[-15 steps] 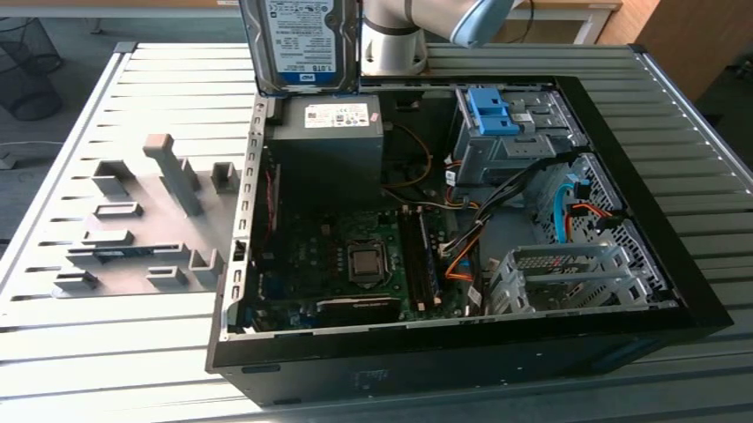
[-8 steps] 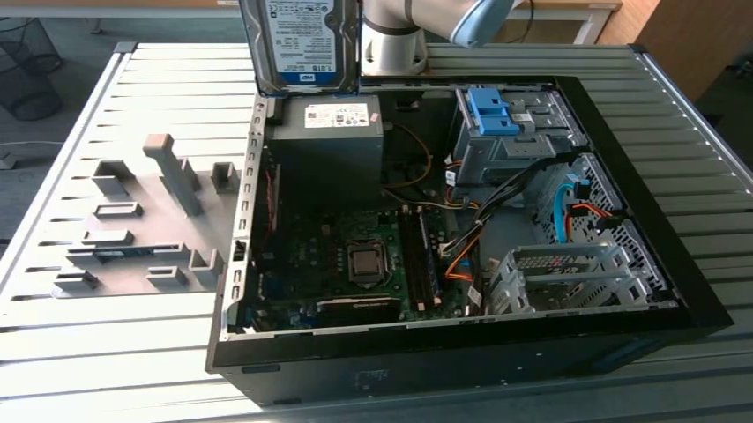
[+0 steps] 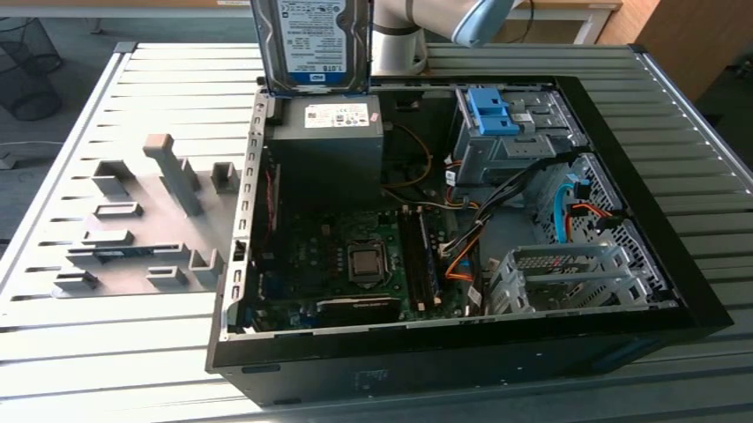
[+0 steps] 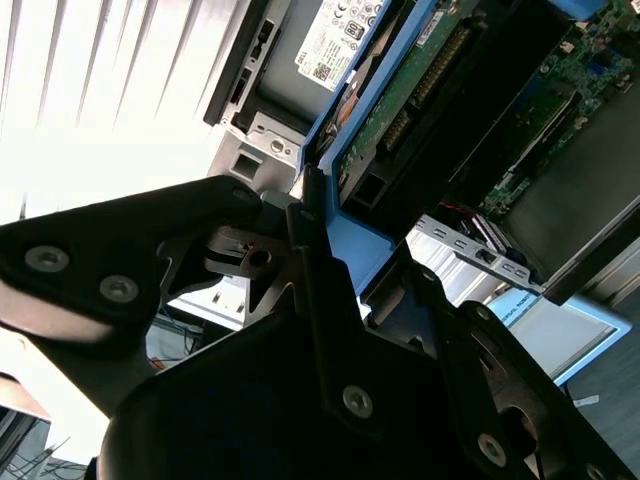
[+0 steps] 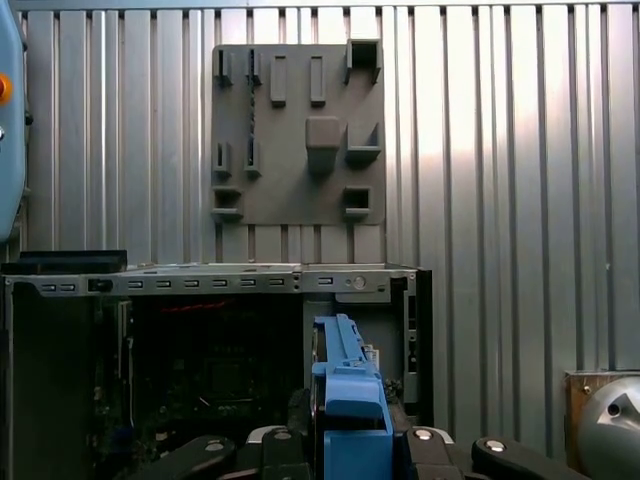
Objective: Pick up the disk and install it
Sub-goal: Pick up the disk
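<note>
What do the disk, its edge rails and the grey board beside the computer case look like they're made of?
The disk looks like bare silver metal with a dull sheen, under a paper-like white label. Its rails look like blue plastic: moulded shape, even colour. The grey board is matt, perhaps plastic or painted metal; the look leaves that open.

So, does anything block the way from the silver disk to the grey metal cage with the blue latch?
Nothing visible does. The silver rectangular metal disk, clamped in the black gripper, hangs upright above the dark grey box; open air separates it from the cage.
</note>
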Robot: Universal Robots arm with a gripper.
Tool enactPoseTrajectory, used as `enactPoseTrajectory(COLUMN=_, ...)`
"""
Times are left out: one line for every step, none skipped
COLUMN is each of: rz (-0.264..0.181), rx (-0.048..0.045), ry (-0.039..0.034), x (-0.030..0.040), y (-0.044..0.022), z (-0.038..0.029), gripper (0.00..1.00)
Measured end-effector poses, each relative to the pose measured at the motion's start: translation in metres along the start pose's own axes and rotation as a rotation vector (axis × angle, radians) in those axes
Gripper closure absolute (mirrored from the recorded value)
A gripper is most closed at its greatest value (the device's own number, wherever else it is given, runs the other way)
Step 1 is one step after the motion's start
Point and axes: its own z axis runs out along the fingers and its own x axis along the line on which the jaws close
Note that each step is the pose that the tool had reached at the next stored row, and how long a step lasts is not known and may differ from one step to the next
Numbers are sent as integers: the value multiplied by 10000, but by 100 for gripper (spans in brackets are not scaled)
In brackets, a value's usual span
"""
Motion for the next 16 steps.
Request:
enactPoseTrajectory(rz=0, rx=0, ry=0, x=7, y=-3, z=0, gripper=64)
enactPoseTrajectory(rz=0, rx=1, ry=0, x=19, y=-5, z=0, gripper=64)
enactPoseTrajectory(rz=0, rx=1, ry=0, x=39, y=-6, z=0, gripper=64)
enactPoseTrajectory(rz=1, rx=1, ry=0, x=63, y=-7, z=0, gripper=64)
enactPoseTrajectory(rz=1, rx=0, ry=1, x=89, y=-8, z=0, gripper=64)
enactPoseTrajectory(rz=1, rx=0, ry=1, x=114, y=-9, z=0, gripper=64)
enactPoseTrajectory(rz=2, rx=0, ry=0, x=135, y=-10, z=0, gripper=64)
enactPoseTrajectory(rz=2, rx=1, ry=0, x=149, y=-10, z=0, gripper=64)
enactPoseTrajectory(rz=2, rx=1, ry=1, x=157, y=-11, z=0, gripper=64)
enactPoseTrajectory(rz=1, rx=1, ry=2, x=162, y=-12, z=0, gripper=64)
enactPoseTrajectory(rz=1, rx=1, ry=2, x=164, y=-15, z=1, gripper=64)
enactPoseTrajectory(rz=2, rx=0, ry=4, x=163, y=-24, z=0, gripper=64)
enactPoseTrajectory(rz=2, rx=0, ry=4, x=163, y=-35, z=0, gripper=64)
enactPoseTrajectory(rz=2, rx=0, ry=4, x=163, y=-49, z=0, gripper=64)
enactPoseTrajectory(rz=2, rx=0, ry=3, x=163, y=-65, z=0, gripper=64)
enactPoseTrajectory(rz=1, rx=1, ry=3, x=162, y=-81, z=-1, gripper=64)
